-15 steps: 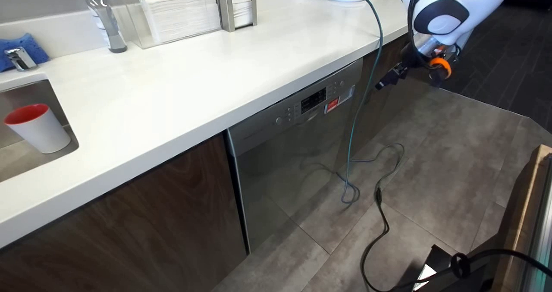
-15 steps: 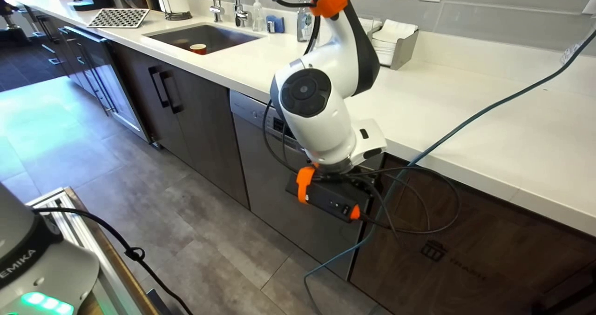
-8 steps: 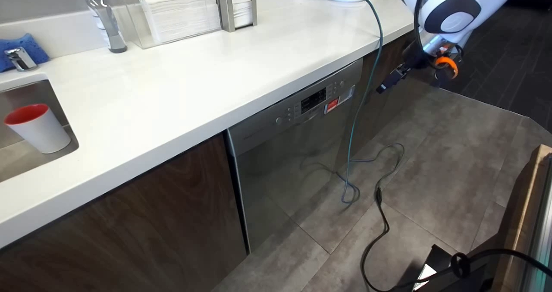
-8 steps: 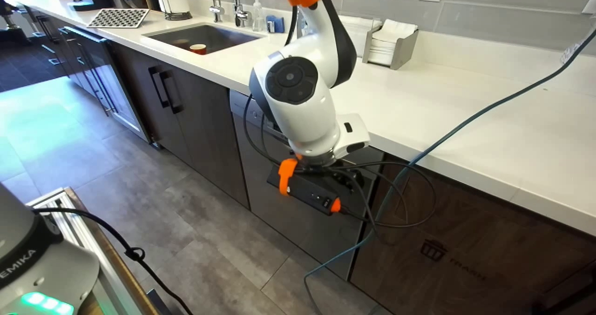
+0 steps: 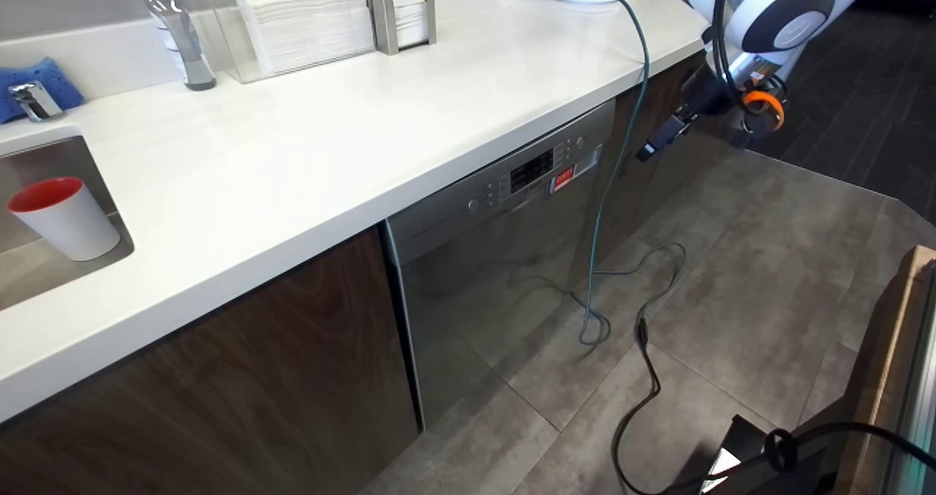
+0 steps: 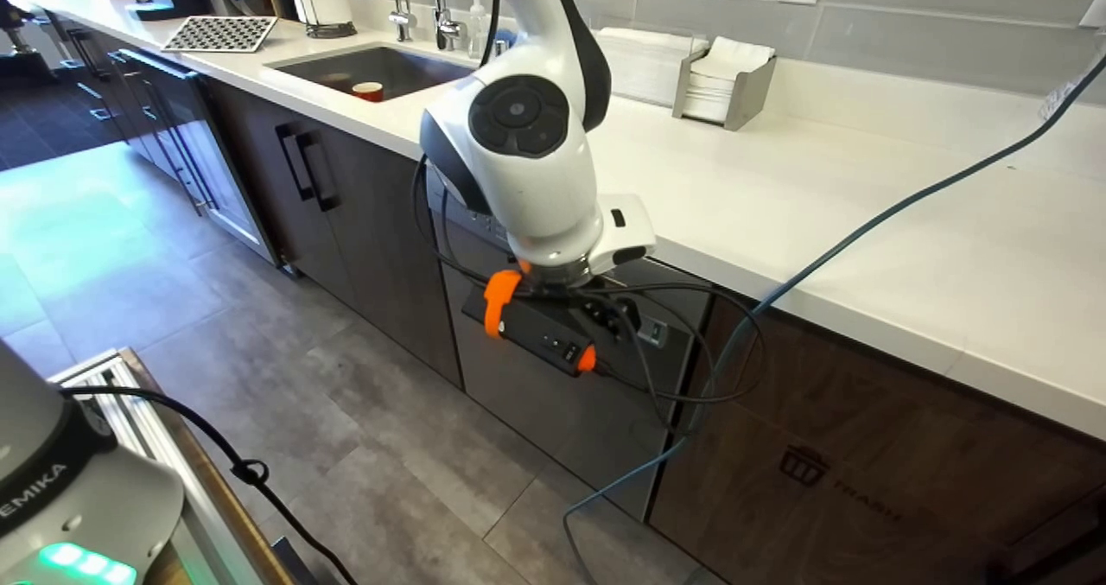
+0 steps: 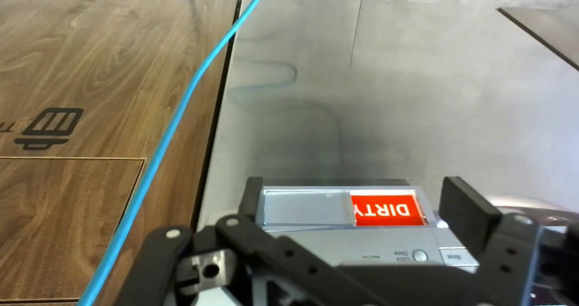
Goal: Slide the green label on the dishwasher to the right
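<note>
Black 2-finger gripper [image 7: 357, 202]: fingers [image 7: 468, 211] stand wide apart. In the wrist view the red rectangular label [image 7: 386, 210], white DIRTY lettering, shows between them, at 1 end of a clear, flat rectangular holder [image 7: 307, 206]. Holder sits on the brushed stainless-steel dishwasher [image 5: 475, 312], at the lower edge of its grey control strip [image 5: 446, 224] with black display [image 5: 531, 171]. Can't tell if either finger touches. Blue cable [image 7: 181, 107] crosses the brown wood cabinet door [image 7: 108, 71].
</note>
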Tool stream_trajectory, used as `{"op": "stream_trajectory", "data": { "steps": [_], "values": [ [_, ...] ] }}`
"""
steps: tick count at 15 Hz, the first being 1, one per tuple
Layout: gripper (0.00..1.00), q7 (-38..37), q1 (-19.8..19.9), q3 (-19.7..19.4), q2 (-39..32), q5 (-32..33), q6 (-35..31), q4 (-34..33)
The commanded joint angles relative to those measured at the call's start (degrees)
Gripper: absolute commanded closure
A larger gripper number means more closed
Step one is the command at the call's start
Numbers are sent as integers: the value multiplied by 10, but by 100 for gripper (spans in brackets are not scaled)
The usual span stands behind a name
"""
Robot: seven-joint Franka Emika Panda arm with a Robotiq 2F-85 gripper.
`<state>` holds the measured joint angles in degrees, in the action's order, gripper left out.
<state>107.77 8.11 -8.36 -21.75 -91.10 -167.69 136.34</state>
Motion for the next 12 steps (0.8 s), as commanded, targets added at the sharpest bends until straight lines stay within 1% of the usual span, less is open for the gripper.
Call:
{"op": "stream_trajectory", "data": {
  "steps": [1,4,8,10,12],
  "values": [
    [0,-66,-14,4,53,54,7,47],
    [0,-103,-25,6,80,78,3,66],
    [0,-135,-35,7,118,100,4,92],
    [0,-145,-39,8,138,104,7,107],
    [0,-142,-43,9,152,105,-9,116]
  ]
}}
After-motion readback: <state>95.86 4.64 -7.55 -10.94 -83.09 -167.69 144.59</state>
